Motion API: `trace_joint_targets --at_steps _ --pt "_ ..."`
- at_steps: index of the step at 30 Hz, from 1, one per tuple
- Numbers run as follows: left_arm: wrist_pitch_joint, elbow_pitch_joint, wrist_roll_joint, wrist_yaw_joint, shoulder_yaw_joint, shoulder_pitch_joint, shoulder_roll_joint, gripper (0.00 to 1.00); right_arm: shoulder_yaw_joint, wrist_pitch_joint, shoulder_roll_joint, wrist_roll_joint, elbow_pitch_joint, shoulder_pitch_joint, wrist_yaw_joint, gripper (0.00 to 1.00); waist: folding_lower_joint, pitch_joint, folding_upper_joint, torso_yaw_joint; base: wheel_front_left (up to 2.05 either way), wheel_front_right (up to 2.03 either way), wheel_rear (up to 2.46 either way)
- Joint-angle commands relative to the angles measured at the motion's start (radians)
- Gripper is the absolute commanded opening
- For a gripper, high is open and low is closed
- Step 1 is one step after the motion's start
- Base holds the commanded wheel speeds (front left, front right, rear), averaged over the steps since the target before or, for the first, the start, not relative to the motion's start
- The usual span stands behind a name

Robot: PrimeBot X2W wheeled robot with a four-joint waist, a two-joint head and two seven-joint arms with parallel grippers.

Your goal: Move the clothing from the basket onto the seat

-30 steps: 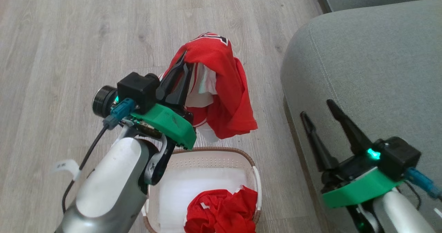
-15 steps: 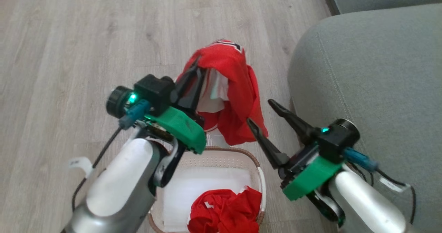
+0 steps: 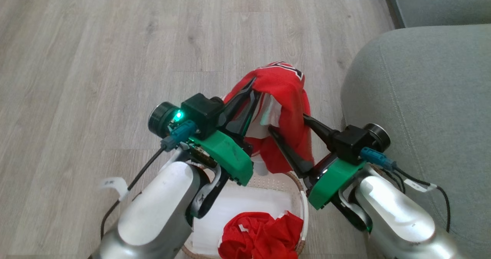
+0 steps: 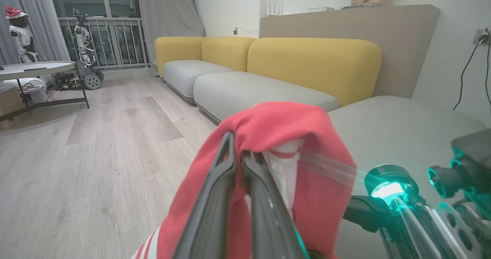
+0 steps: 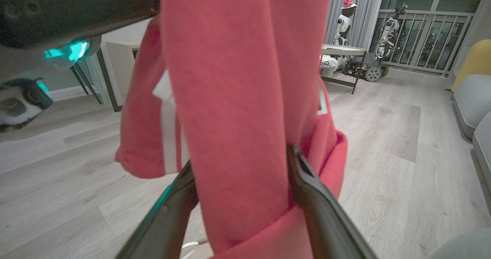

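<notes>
Clothing (image 3: 284, 87) clamped in left gripper (image 3: 255, 87), hanging between wide-apart fingers of right gripper (image 3: 287, 123), above basket (image 3: 268, 181)

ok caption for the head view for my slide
The left end effector holds a red garment above the basket, the open right end effector straddling its hanging fold, beside the grey-green seat.

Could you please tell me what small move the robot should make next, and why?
Probably close the right gripper on the hanging garment: its open jaws straddle the fabric, which the shut left gripper holds above the basket.
</notes>
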State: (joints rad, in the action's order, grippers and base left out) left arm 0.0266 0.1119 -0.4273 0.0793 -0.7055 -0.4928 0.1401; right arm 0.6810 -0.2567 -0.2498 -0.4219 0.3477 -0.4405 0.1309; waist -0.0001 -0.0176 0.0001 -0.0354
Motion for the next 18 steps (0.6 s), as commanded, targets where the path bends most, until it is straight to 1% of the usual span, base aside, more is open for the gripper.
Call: trace_joint_targets --at_steps 1,10,11,12,13,18 --pt "0.004 -0.026 -0.009 -0.003 0.031 -0.068 0.001 0.0 -0.003 -0.005 0.019 0.001 -0.016 -0.034 0.0 1.0 0.0001 0.001 -0.0001 -0.007 0.0 0.0 0.0" --pt "0.007 -0.019 -0.014 -0.004 0.014 -0.071 -0.012 0.0 -0.011 -0.005 0.043 -0.01 0.042 -0.051 0.0 1.0 0.0001 -0.002 -0.0001 -0.021 0.0 0.0 0.0" --pt "0.008 -0.019 -0.015 -0.004 0.013 -0.071 -0.012 0.0 -0.015 -0.005 0.046 -0.012 0.047 -0.053 0.0 0.62 0.0001 -0.002 -0.0001 -0.021 0.0 0.0 0.0" --pt "0.009 -0.018 -0.016 -0.003 0.013 -0.071 -0.012 0.0 -0.024 -0.005 0.049 -0.011 0.05 -0.054 0.0 0.13 0.0001 -0.003 -0.0001 -0.022 0.0 0.0 0.0" --pt "0.01 -0.018 -0.017 -0.003 0.013 -0.07 -0.012 0.0 -0.029 -0.005 0.052 -0.01 0.051 -0.055 0.0 0.0 0.0001 -0.003 -0.0001 -0.022 0.0 0.0 0.0" --pt "0.016 -0.013 -0.022 0.003 0.019 -0.064 -0.003 0.0 -0.064 -0.005 0.056 -0.007 0.039 -0.053 0.0 0.0 0.0001 -0.002 -0.0001 -0.017 0.0 0.0 0.0"
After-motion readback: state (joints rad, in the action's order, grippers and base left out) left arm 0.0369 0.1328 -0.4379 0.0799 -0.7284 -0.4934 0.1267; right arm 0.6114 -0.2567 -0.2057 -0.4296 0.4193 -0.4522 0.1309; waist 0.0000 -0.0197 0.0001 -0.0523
